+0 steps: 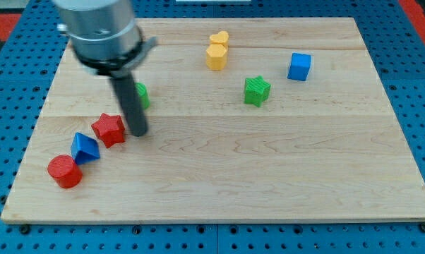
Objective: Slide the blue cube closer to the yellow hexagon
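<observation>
The blue cube [299, 66] sits near the view's top right of the wooden board [269, 176]. The yellow hexagon [215, 57] lies at the top centre, well to the left of the cube, with a yellow heart [220, 38] touching it from above. My tip [138, 132] is at the view's left, far from both, just right of a red star [109, 129] and just below a green block [141, 94] that the rod partly hides.
A green star [256, 91] lies between and below the hexagon and the cube. A blue triangular block [84, 147] and a red cylinder [64, 171] sit at the lower left. The board rests on a blue pegboard.
</observation>
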